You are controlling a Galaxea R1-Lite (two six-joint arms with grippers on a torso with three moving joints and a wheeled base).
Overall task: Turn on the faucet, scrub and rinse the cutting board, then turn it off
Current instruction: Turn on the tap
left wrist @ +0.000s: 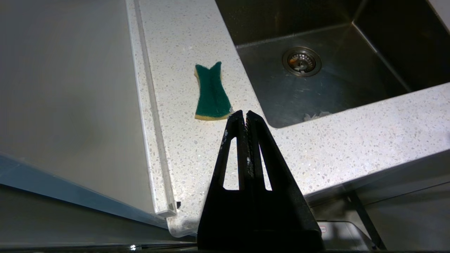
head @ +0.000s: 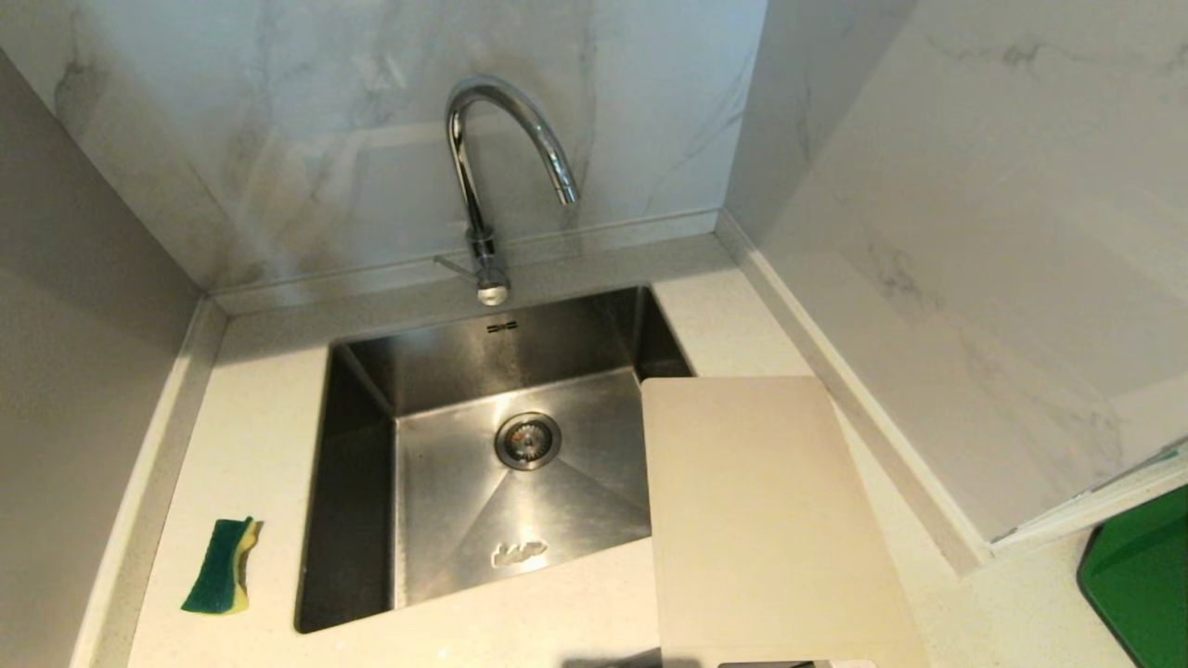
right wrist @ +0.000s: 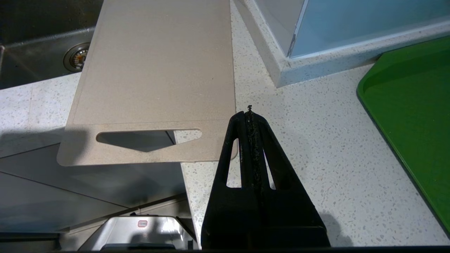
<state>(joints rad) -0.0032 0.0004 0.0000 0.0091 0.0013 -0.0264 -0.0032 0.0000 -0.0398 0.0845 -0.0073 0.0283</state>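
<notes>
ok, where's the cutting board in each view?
Head view: cutting board lies lower right, on the counter, its left edge hanging over the sink.
Left wrist view: not in it.
Right wrist view: it fills the upper left, slot handle end jutting past the counter's front edge, left of the shut right gripper.
Shared landmark: the sink drain, in all three.

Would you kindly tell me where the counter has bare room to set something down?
Bare counter lies between the sponge and the sink, and in front of the sink beside the cutting board. Right of the board there is a wide bare stretch, between it and the green tray.
</notes>
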